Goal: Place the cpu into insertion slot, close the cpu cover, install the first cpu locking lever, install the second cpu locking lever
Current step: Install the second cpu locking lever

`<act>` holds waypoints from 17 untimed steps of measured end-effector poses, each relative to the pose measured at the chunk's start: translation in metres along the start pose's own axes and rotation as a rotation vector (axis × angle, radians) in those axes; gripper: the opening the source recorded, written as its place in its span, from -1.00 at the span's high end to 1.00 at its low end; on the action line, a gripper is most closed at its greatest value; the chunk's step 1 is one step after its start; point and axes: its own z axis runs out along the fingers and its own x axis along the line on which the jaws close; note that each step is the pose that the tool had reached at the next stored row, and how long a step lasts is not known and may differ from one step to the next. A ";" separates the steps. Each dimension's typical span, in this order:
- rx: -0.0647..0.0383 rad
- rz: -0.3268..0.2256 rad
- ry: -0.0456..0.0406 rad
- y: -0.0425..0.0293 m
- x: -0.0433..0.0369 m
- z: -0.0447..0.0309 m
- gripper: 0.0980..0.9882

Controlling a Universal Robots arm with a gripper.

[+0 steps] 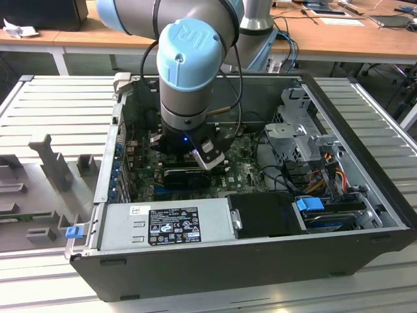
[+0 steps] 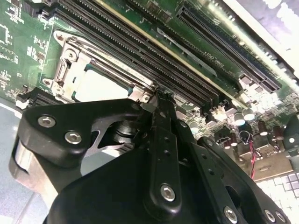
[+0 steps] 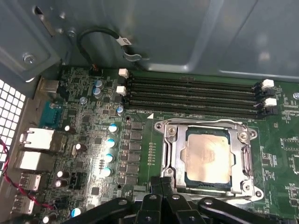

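The cpu (image 3: 208,156), a pale square chip, lies flat in the insertion slot (image 3: 252,135) on the green board. The cpu cover (image 3: 174,154), a metal frame with a square window, lies down over the chip's edges. In the second wrist view the cpu (image 2: 100,86) shows through the cover (image 2: 63,70), and a thin metal lever (image 2: 107,58) runs along the frame's side. My gripper (image 3: 161,185) is shut, its tips low at one edge of the socket; whether they touch a lever there I cannot tell. In the exterior view the gripper (image 1: 190,158) reaches down into the open computer case.
Long black memory slots (image 3: 191,95) run beside the socket. Capacitors (image 3: 111,142) and rear ports (image 3: 35,140) stand on the board. A grey power supply (image 1: 166,225), a drive cage (image 1: 296,130) and cables crowd the case walls (image 1: 365,137).
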 end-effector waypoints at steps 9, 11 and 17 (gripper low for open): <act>-0.021 -0.001 -0.0017 -0.0015 0.0048 0.0022 0.98; -0.021 -0.001 -0.0018 0.0010 0.0050 -0.0048 0.98; -0.021 0.000 -0.0014 0.0094 0.0050 -0.0285 0.98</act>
